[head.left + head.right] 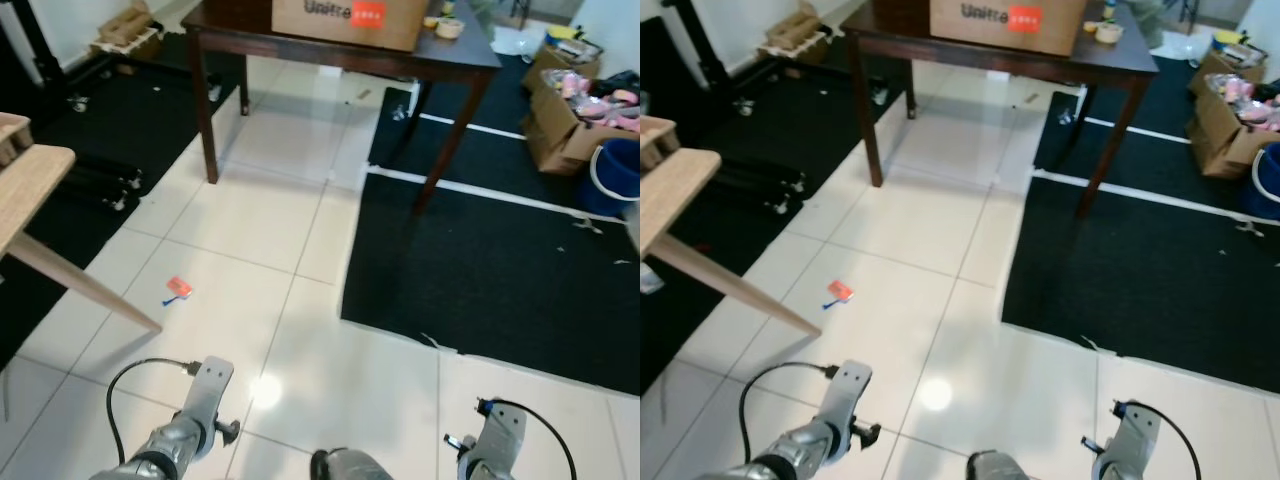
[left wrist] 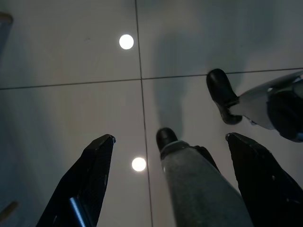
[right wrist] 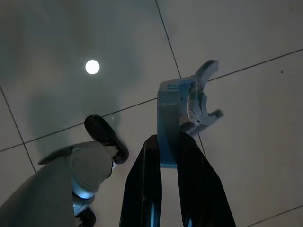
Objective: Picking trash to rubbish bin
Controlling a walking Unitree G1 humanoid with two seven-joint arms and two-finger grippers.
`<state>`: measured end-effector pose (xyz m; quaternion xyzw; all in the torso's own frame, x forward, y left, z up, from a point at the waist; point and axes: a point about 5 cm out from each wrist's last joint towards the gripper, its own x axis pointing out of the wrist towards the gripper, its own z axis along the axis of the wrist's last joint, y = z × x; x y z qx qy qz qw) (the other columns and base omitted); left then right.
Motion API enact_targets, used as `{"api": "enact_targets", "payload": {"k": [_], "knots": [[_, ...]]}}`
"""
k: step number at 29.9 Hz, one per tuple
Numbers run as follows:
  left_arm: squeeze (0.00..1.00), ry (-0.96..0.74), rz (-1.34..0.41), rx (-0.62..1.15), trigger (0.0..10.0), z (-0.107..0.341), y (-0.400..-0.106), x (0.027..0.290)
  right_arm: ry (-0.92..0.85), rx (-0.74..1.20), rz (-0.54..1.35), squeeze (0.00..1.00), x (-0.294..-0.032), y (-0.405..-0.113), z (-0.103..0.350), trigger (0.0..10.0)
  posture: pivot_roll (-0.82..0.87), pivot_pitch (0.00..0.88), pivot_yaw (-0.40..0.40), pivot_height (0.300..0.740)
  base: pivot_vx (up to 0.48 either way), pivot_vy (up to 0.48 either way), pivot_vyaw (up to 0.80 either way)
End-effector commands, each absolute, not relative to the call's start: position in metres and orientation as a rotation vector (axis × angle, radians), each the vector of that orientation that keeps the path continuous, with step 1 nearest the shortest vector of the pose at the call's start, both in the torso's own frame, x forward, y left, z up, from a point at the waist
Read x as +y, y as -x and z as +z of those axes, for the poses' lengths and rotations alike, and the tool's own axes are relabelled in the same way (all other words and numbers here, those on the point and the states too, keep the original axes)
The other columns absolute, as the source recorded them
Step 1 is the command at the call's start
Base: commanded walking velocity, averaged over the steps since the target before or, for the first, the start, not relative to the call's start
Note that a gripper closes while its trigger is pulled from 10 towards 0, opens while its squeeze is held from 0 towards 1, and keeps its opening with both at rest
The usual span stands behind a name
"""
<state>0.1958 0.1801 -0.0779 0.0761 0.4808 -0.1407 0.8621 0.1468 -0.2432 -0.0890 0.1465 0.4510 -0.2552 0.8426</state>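
A small red scrap with a blue bit lies on the white tiles, ahead and to my left, near the slanted leg of a light wooden table. A blue bin stands at the far right edge, on the black mat. Both silver arms hang low at the bottom of the eye views, the left arm and the right arm. My left gripper is open above bare tile, nothing between its fingers. My right gripper is shut on a grey-blue plastic bracket that sticks out past its fingertips.
A dark wooden table carrying a cardboard box stands ahead. A black mat covers the floor to the right, another the left. Open cardboard boxes of clutter sit beside the bin. My own feet show below the grippers.
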Motion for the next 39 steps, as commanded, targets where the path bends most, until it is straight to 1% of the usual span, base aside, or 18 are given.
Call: {"api": "enact_targets", "payload": {"k": [1,15,17,19,28,37,39], "knots": [[0.0,-0.169,-0.289,1.029,10.0,-0.08,-0.191,0.187,-0.306,0.974,-0.532,0.0,-0.24,-0.142,-0.092,10.0,0.14,0.071,-0.038,0.74,0.0,0.0,0.0],[0.0,-0.135,-0.304,1.028,10.0,-0.08,-0.192,0.182,-0.244,1.018,-0.459,0.0,-0.233,-0.139,-0.095,10.0,0.15,0.079,-0.04,0.74,0.0,0.0,0.0],[0.0,-0.135,-0.321,1.035,10.0,-0.082,-0.19,0.172,-0.242,1.023,-0.459,0.0,-0.233,-0.137,-0.095,10.0,0.15,0.082,-0.04,0.74,0.0,0.0,0.0],[0.0,-0.136,-0.328,1.037,10.0,-0.082,-0.189,0.169,-0.24,1.025,-0.458,0.0,-0.233,-0.136,-0.096,10.0,0.15,0.082,-0.04,0.74,0.0,0.0,0.0],[0.0,-0.136,-0.357,1.035,10.0,-0.083,-0.191,0.151,-0.203,1.061,-0.436,0.0,-0.235,-0.127,-0.098,10.0,0.14,0.089,-0.042,0.74,0.255,0.0,0.0],[0.0,-0.137,-0.369,1.035,10.0,-0.083,-0.191,0.145,-0.2,1.078,-0.436,0.0,-0.237,-0.12,-0.1,10.0,0.14,0.09,-0.041,0.74,0.284,0.0,0.0],[0.0,-0.137,-0.371,1.036,10.0,-0.083,-0.19,0.145,-0.198,1.088,-0.429,0.0,-0.237,-0.119,-0.101,10.0,0.14,0.09,-0.041,0.74,0.285,0.0,-0.77]]}}
